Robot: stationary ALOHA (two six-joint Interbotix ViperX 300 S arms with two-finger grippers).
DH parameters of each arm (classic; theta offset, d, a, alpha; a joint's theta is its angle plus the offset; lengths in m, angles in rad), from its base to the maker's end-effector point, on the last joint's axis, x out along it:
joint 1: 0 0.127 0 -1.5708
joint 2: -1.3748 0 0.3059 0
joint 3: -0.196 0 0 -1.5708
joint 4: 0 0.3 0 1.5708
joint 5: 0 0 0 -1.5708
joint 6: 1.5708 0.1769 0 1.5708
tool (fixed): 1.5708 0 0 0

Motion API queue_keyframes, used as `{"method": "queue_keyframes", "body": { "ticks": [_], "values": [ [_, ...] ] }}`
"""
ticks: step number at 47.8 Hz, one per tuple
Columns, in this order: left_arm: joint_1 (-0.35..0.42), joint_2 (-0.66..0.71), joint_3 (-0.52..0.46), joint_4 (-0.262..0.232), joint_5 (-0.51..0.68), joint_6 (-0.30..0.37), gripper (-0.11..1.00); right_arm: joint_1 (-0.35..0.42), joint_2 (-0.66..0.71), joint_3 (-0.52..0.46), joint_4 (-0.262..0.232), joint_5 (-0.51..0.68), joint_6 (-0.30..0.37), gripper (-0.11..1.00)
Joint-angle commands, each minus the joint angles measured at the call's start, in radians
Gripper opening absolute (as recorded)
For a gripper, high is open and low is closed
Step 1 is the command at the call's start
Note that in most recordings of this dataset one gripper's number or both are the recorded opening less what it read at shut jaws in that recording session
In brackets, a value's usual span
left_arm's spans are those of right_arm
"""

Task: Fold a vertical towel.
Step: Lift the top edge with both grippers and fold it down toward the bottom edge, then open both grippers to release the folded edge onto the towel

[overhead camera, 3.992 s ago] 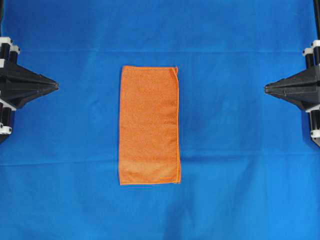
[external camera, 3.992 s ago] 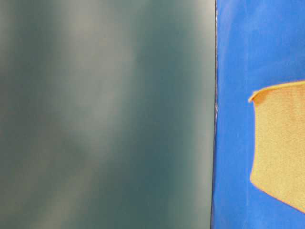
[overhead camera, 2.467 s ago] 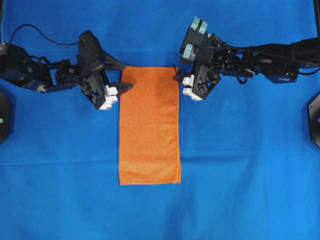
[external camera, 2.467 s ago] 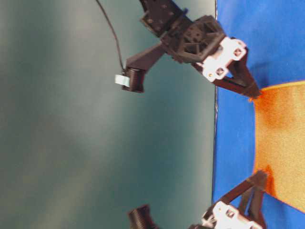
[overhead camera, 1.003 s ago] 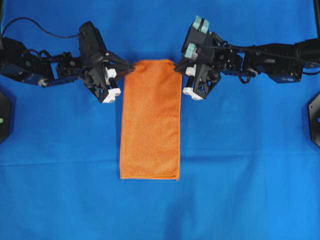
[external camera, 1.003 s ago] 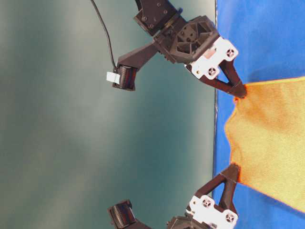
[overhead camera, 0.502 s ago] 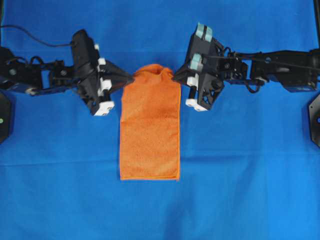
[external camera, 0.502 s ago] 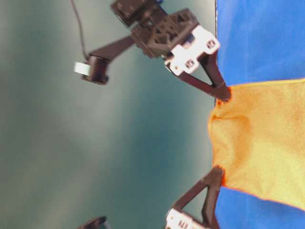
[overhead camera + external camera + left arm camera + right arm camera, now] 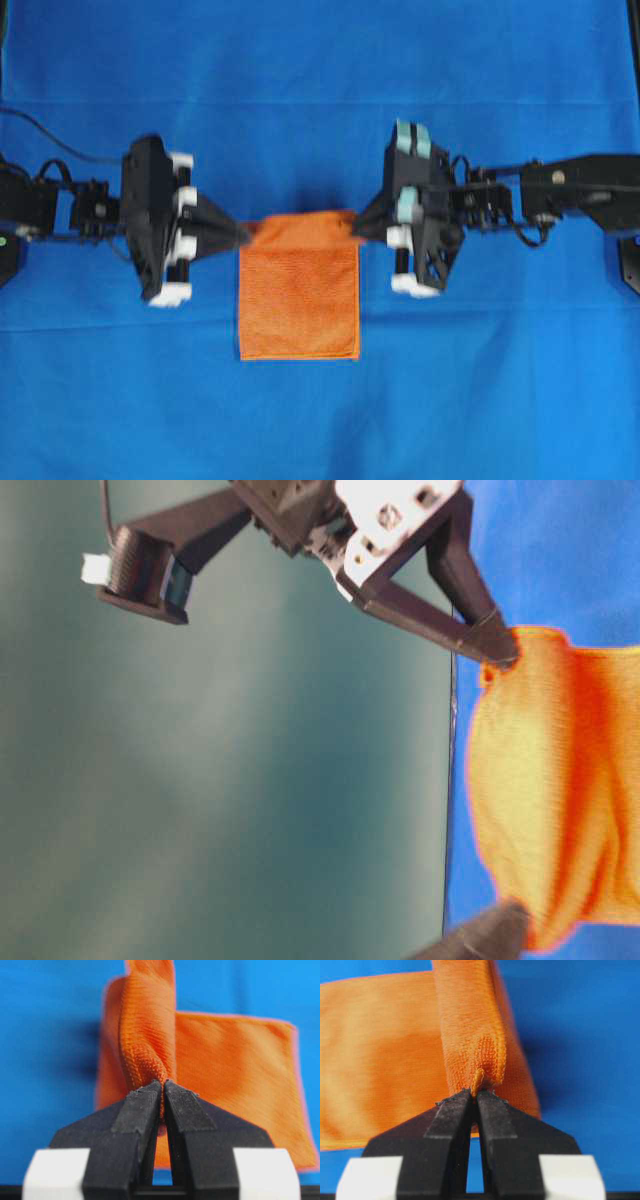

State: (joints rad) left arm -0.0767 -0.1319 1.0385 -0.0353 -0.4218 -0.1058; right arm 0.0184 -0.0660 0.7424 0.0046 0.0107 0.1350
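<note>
The orange towel (image 9: 298,300) lies on the blue cloth sheet (image 9: 320,80) at the middle, its far half lifted and doubled toward the near edge. My left gripper (image 9: 243,234) is shut on the towel's lifted left corner (image 9: 147,1067). My right gripper (image 9: 356,228) is shut on the lifted right corner (image 9: 482,1072). Both hold the raised edge above the part that lies flat. In the table-level view the towel (image 9: 545,790) hangs slack between the two fingertips (image 9: 495,645).
The blue sheet covers the whole table. Both arms reach in from the sides at mid height, left arm (image 9: 60,210) and right arm (image 9: 560,195). A black cable (image 9: 40,140) trails behind the left arm.
Both grippers came in, shut on the towel's far corners, lifted them and carried them toward the near edge. The visible towel is now much shorter.
</note>
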Motion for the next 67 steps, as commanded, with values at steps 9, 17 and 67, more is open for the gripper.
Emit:
{"method": "queue_keyframes", "body": {
  "ticks": [9,17,67],
  "values": [
    [-0.124,0.049,-0.037,0.0,0.015,-0.005,0.02,0.08,0.044,-0.021,0.003,-0.003,0.051,0.04],
    [-0.172,0.129,-0.071,0.002,0.017,-0.005,0.02,0.112,0.098,-0.041,0.003,-0.005,0.067,0.04],
    [-0.249,0.138,-0.106,0.0,0.035,-0.018,0.79,0.213,0.124,-0.072,0.003,-0.005,0.074,0.57]
  ]
}}
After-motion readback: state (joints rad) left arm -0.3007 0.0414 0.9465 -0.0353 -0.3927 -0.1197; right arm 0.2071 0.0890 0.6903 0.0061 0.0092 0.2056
